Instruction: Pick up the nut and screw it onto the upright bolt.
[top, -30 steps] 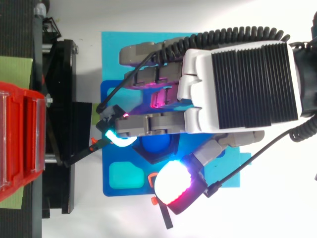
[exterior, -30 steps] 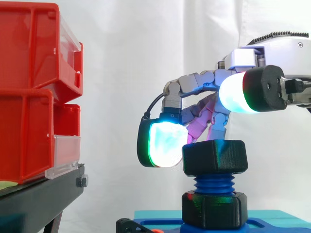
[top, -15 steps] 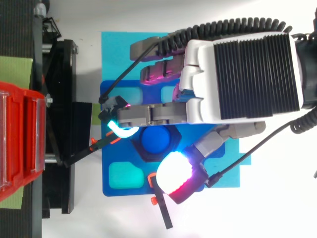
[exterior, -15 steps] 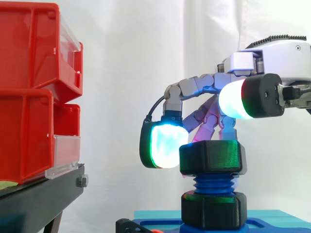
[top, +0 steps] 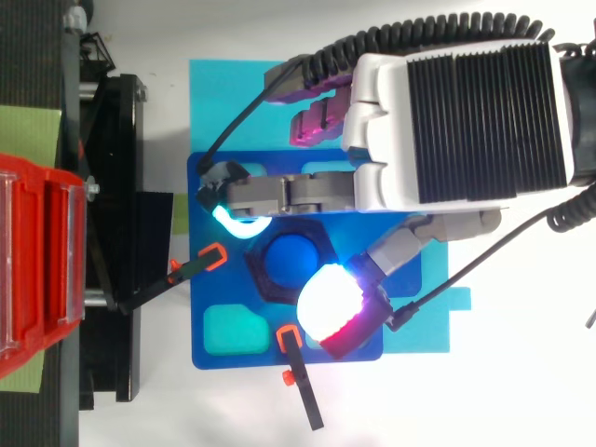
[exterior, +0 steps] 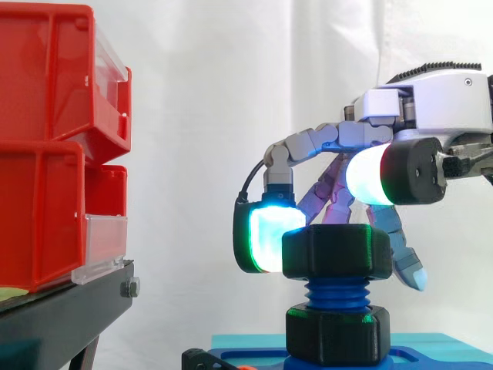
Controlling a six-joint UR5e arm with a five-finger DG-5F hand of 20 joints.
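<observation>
A black hex nut (exterior: 335, 250) sits on top of the upright blue bolt (exterior: 336, 293), whose threads show below it. A second black nut (exterior: 335, 333) rests at the bolt's foot. My hand (exterior: 431, 108) reaches in from the right, above the bolt. Its cyan-glowing fingertip (exterior: 269, 239) presses the nut's left side. The white-and-red thumb pad (top: 331, 312) is above the nut (top: 265, 279), not touching it. The other fingers hang behind the nut, apart from it.
The bolt stands on a blue fixture plate (top: 209, 289) over a cyan mat (top: 223, 93). Red bins (exterior: 46, 139) on a black stand (exterior: 62, 316) fill the left side. Small black clamps with orange tips (top: 298, 386) lie at the plate's near edge.
My hand has swung round the bolt, turning the nut with it. The nut sits slightly lower on the threads, and a free finger now hangs down behind it on the right.
</observation>
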